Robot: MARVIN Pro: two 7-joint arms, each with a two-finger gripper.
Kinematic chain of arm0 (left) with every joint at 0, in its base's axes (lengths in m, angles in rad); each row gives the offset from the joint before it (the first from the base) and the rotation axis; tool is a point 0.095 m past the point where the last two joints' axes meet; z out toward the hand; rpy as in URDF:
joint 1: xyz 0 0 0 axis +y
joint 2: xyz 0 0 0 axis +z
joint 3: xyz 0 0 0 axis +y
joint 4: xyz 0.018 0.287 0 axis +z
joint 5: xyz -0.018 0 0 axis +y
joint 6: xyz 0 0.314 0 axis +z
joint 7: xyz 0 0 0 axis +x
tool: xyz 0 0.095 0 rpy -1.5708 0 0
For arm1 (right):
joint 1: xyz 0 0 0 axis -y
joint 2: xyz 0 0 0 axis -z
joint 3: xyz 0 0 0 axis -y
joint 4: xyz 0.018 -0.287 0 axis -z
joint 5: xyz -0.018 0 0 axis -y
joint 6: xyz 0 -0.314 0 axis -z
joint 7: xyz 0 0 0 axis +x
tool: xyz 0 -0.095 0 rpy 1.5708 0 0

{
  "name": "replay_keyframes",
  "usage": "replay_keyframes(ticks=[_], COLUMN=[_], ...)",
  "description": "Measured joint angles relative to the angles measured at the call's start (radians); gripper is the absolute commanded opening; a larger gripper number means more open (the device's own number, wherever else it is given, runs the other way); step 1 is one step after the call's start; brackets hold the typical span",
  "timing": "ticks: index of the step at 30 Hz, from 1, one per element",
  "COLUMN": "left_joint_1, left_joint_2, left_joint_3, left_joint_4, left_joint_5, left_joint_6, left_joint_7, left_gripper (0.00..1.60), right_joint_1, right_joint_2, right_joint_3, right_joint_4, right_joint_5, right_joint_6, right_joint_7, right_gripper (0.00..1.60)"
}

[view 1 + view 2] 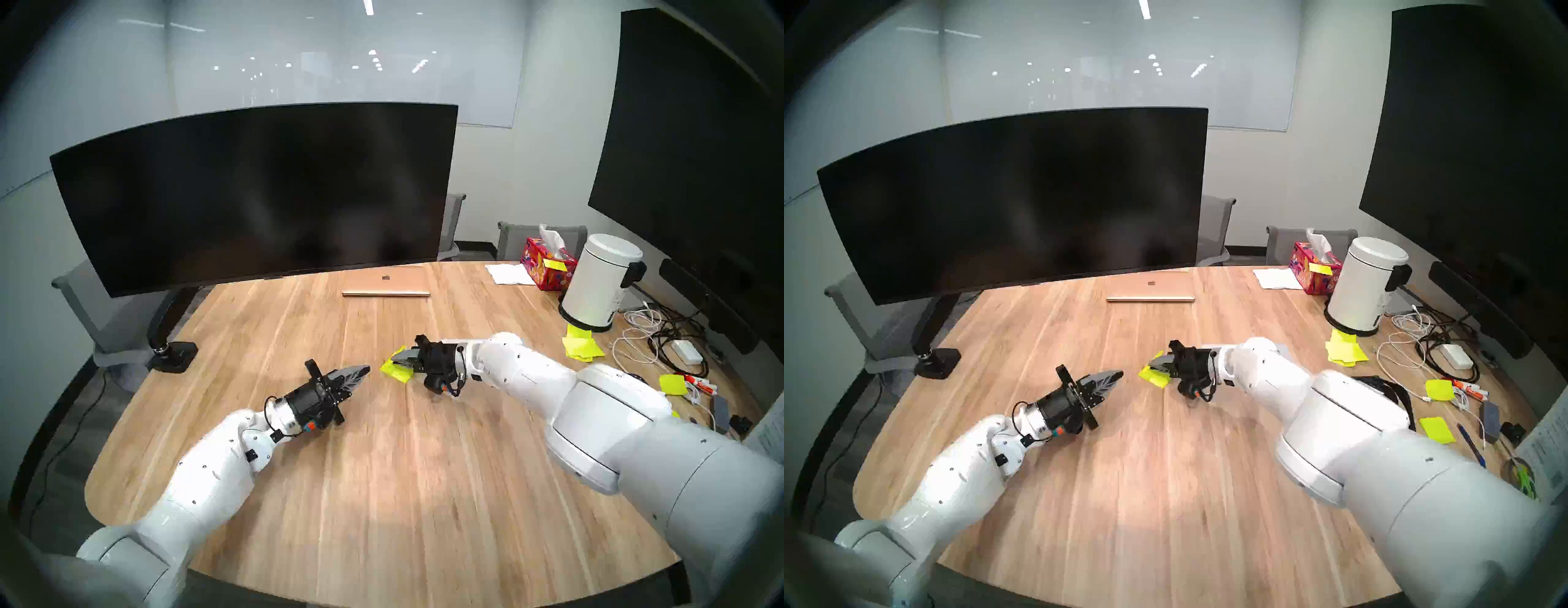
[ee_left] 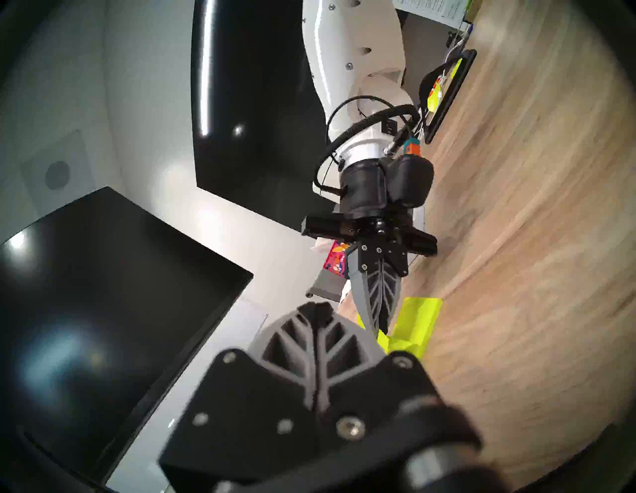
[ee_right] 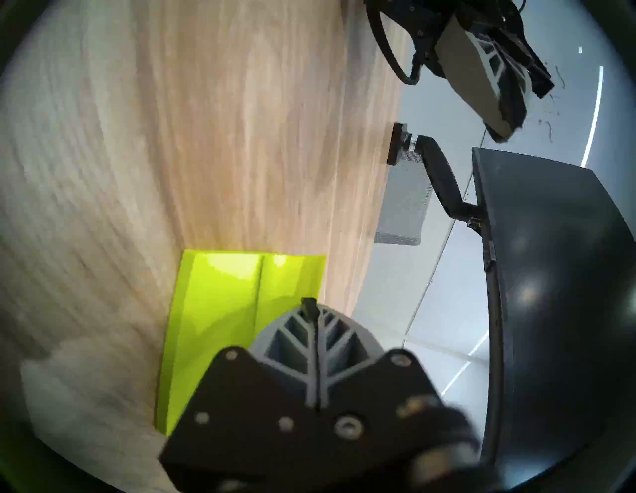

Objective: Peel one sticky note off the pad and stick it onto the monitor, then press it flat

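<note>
The neon yellow-green pad is at mid-table, its sheets fanned and one corner curled up. My right gripper is shut, held low with its tips at the pad. I cannot tell whether a sticky note is pinched between them. My left gripper is shut and empty, pointing at the pad from a short gap to its left. The wide curved black monitor stands at the back left with its screen bare.
A closed laptop lies below the monitor's right end. At the right are a tissue box, a white bin, loose yellow notes and cables. The monitor's arm clamp grips the left table edge. A large flat screen hangs on the right.
</note>
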Motion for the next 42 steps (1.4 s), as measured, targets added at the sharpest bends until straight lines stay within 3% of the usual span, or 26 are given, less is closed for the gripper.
replay_keyframes(ticks=[16,25,42], left_joint_1=[-0.113,-0.148,-0.174], left_joint_2=[0.004,0.013,0.06], left_joint_3=[0.085,0.114,0.143], left_joint_4=[0.087,0.055,-0.006], left_joint_5=[-0.022,-0.023,-0.075], left_joint_6=[-0.002,-0.002,-0.002], left_joint_7=[-0.069,-0.102,-0.267], left_gripper=[0.0,0.0,0.0], right_joint_1=[-0.003,-0.005,-0.006], right_joint_2=[0.002,0.002,0.002], right_joint_3=[0.026,0.034,0.032], right_joint_4=[0.002,0.003,0.001], right_joint_5=[0.016,0.024,0.023], right_joint_6=[0.004,0.015,0.02], right_joint_7=[0.023,0.03,0.026], right_gripper=[0.0,0.0,0.0])
